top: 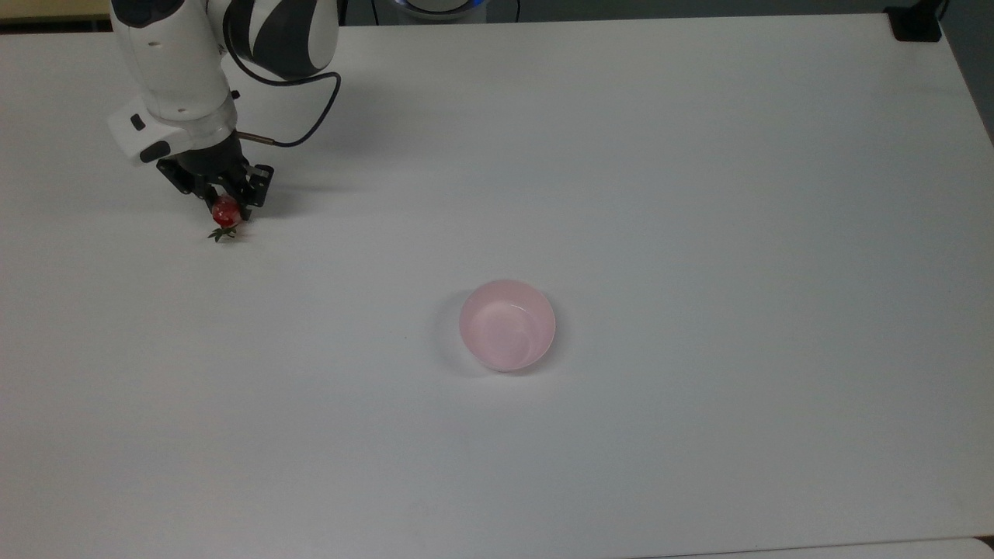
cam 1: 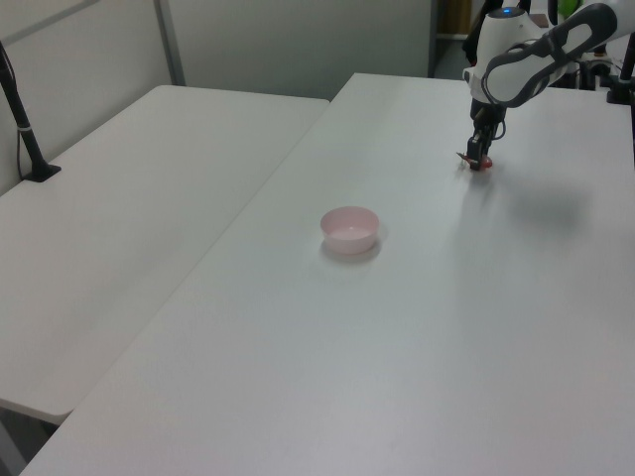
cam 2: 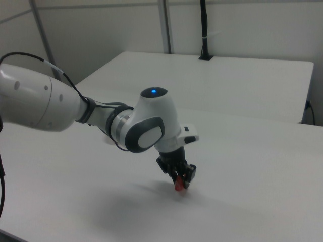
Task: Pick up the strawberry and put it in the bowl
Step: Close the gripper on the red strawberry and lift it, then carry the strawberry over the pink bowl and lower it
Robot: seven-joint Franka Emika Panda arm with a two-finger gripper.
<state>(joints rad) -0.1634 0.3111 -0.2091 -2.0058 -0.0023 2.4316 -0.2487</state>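
My white worktop (cam 1: 417, 297) stood beside a second white table (cam 1: 129, 198), with pale partition walls (cam 1: 288, 40) behind.

White table (top: 699, 194), 2nd white table (cam 1: 129, 198) beside it w/ black clamp post (cam 1: 25, 124)
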